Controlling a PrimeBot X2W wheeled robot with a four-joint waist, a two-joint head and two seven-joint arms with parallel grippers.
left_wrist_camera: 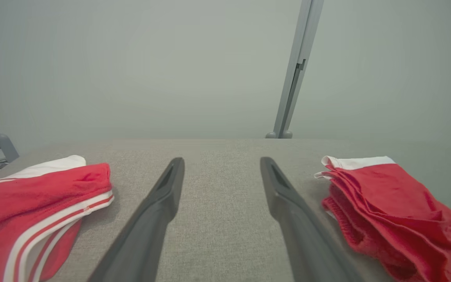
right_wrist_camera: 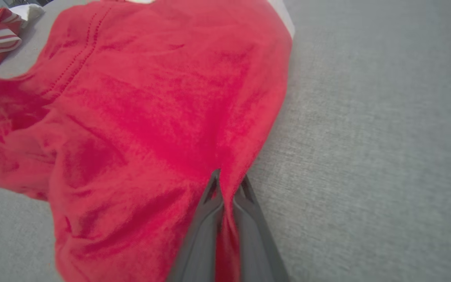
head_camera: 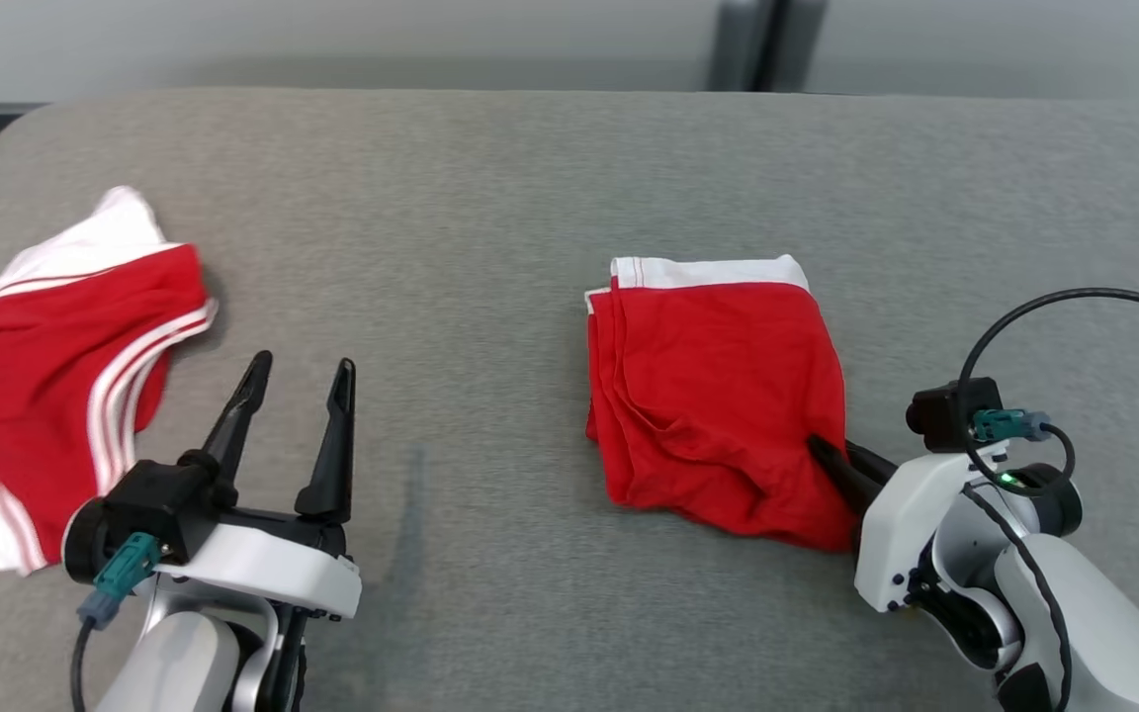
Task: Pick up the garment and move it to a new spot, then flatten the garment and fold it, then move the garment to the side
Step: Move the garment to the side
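Observation:
A folded red garment with a white waistband lies right of centre on the grey table; it also appears as the red garment at the right of the left wrist view and the red garment across the right wrist view. My right gripper is shut on its near right edge, a fold of red cloth pinched between the fingers. My left gripper hovers open over bare table at the lower left, nothing between its fingers.
A second red garment with white stripes and white panels lies crumpled at the table's left edge, close to my left gripper. The grey table stretches back to a rounded far edge. A grey post stands behind it.

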